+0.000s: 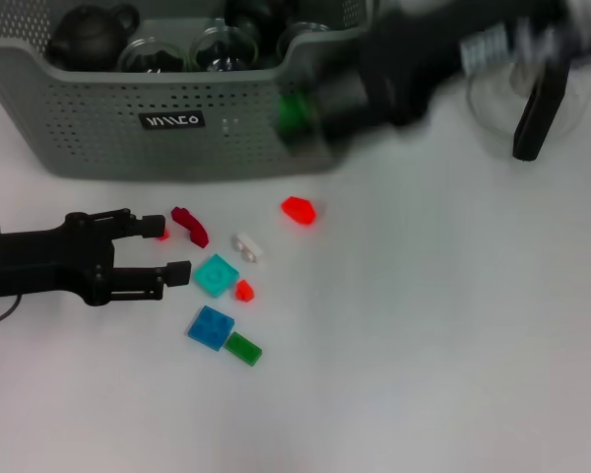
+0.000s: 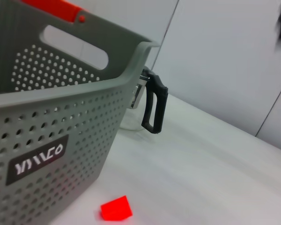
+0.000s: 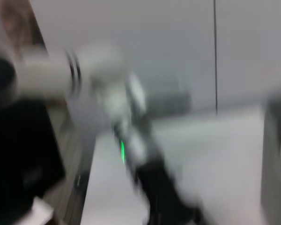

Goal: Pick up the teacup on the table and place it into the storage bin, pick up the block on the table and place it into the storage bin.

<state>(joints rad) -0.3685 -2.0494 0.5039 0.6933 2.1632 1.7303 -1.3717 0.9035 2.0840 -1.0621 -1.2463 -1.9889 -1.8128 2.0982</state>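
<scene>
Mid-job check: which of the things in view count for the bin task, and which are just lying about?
For the job:
- storage bin
- loose blocks on the table: teal, blue, green, bright red, dark red, white
- left gripper, open beside them

Lying about:
- glass carafe, right of the bin
- dark teapot and glassware, already in the bin

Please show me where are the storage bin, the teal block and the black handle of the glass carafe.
storage bin [image 1: 98, 148]: head view, on its perforated front wall.
teal block [image 1: 217, 275]: head view, on its top face.
carafe handle [image 2: 156, 108]: left wrist view, on the black grip beside the bin.
</scene>
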